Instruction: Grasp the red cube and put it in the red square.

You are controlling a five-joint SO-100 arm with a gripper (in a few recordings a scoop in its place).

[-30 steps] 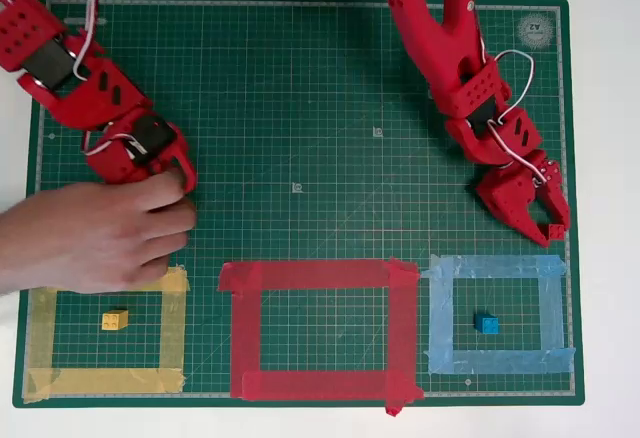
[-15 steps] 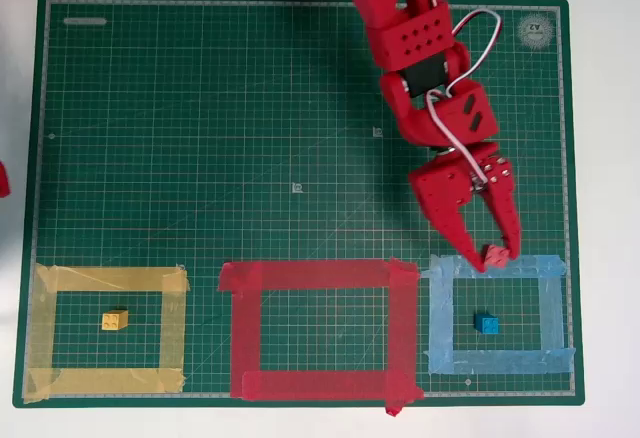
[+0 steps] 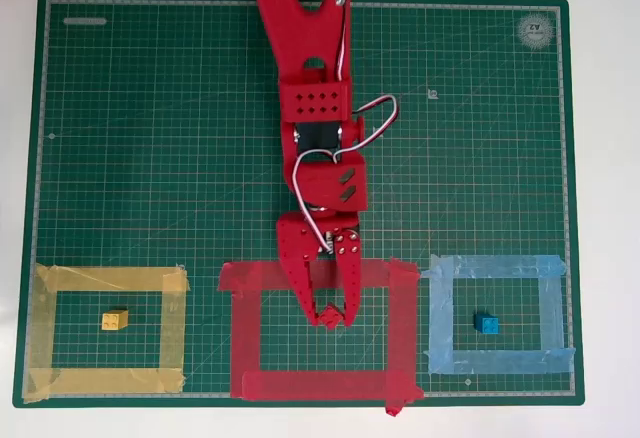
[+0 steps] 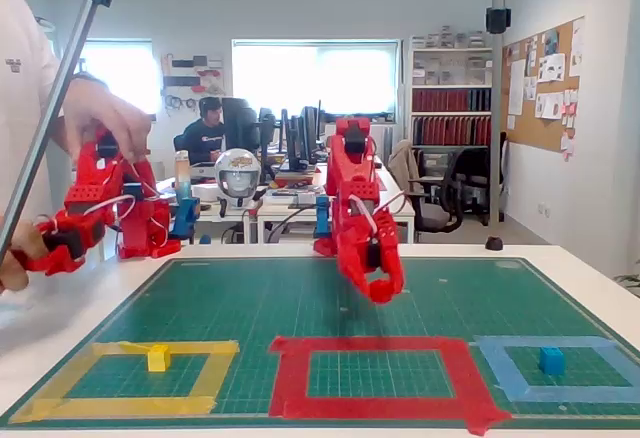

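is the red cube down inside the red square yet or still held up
Held up: the red cube sits between the gripper fingers over the red square; the fixed view shows the gripper above the mat.

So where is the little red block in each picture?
Overhead view: the red cube sits between the end effector fingertips, over the red square.
Fixed view: the end effector hangs above the red square; cube too blended to pinpoint.
Shared landmark: the red square.

Green mat (image 3: 150,138) with pale grid lines. Red arm (image 3: 305,58), red gripper (image 3: 331,316) holding red cube (image 3: 329,314). Red tape square (image 3: 320,330); yellow outline (image 3: 105,330) with yellow block (image 3: 114,320); light blue outline (image 3: 497,314) with blue block (image 3: 487,323).
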